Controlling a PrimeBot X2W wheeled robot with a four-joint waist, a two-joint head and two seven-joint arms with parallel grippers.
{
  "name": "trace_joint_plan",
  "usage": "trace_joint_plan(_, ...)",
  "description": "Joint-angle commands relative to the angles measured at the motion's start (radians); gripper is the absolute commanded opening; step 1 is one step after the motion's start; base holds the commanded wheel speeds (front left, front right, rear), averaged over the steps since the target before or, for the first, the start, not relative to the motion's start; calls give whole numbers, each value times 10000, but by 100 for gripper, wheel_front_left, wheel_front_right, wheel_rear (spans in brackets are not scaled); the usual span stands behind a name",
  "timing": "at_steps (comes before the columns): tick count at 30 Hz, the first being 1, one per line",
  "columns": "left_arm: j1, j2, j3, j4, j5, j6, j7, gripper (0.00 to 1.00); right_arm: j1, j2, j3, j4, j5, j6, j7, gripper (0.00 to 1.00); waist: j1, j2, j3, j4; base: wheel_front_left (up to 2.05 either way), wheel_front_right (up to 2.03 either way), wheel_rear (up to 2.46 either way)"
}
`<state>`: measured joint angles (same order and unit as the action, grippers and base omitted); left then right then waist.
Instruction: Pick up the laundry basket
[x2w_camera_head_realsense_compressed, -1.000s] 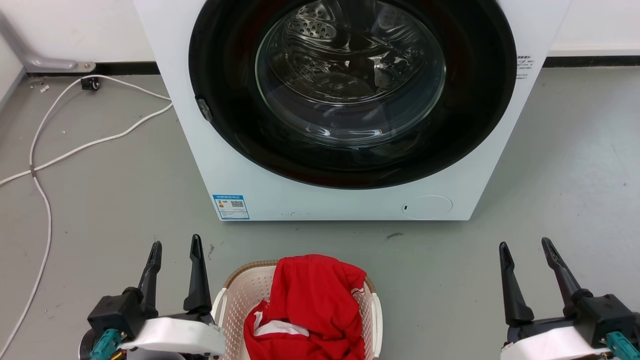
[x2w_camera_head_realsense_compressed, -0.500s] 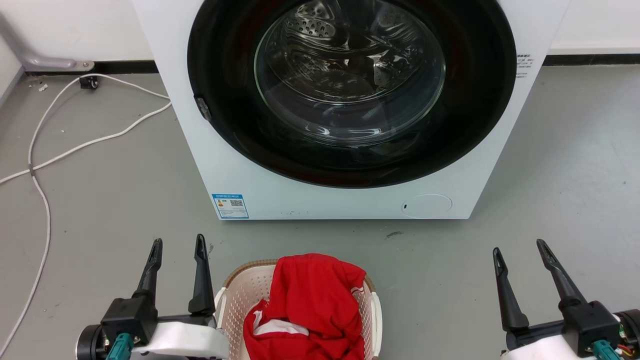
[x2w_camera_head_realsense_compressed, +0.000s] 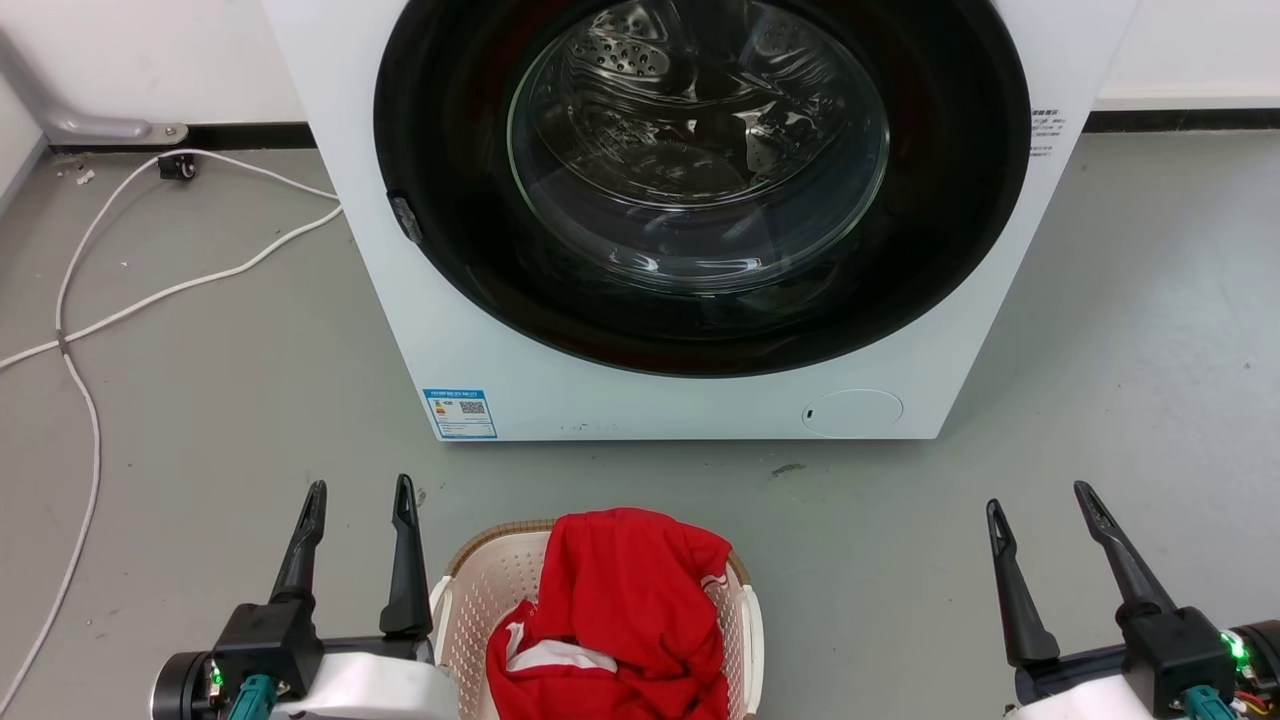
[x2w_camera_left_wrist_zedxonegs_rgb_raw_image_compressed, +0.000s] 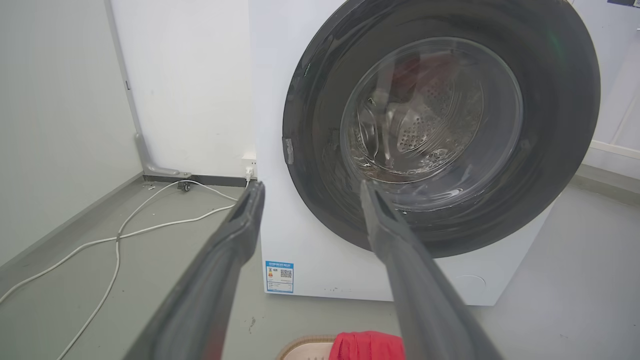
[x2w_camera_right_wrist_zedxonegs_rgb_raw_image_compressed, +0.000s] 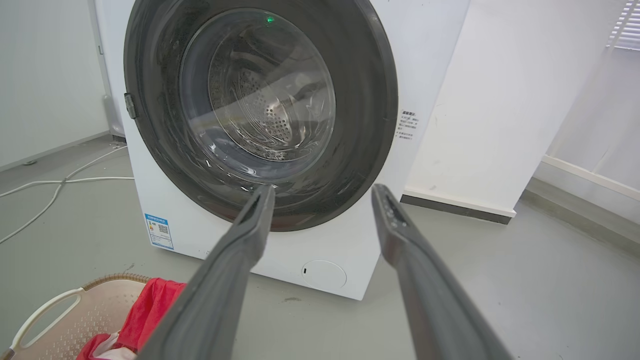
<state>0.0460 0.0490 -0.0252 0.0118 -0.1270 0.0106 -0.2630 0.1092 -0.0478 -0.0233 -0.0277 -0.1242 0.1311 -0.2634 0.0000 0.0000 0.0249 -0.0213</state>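
Laundry basket (x2w_camera_head_realsense_compressed: 470, 600), just inboard of the spread, empty left gripper (x2w_camera_head_realsense_compressed: 361, 484) and well apart from the equally spread right gripper (x2w_camera_head_realsense_compressed: 1039, 497), is best lifted level by both handles (x2w_camera_head_realsense_compressed: 437, 606).

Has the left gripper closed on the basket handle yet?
No, in the head view the left gripper is open and empty, standing beside the left side of the laundry basket.

- Head view looks steeply down from above at the floor (x2w_camera_head_realsense_compressed: 200, 380), the washing machine (x2w_camera_head_realsense_compressed: 700, 405) across the upper frame.
- Both wrist views sit low, looking along their fingers (x2w_camera_left_wrist_zedxonegs_rgb_raw_image_compressed: 227, 260) at its door (x2w_camera_left_wrist_zedxonegs_rgb_raw_image_compressed: 550, 165), fairly near.
- All three share the machine's front and the laundry basket (x2w_camera_head_realsense_compressed: 480, 590).
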Motion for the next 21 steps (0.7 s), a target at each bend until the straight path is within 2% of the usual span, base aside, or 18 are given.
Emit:
trace_joint_plan(1,98,23,-7,14,10,45,-28,100,164,-44,-25,34,37,-7,-21,100,0,0,2,3,0,0,0)
trace_joint_plan(21,0,21,178,112,-42,49,-26,100,17,-43,40,141,244,-5,-21,100,0,0,106,0,0,0,0)
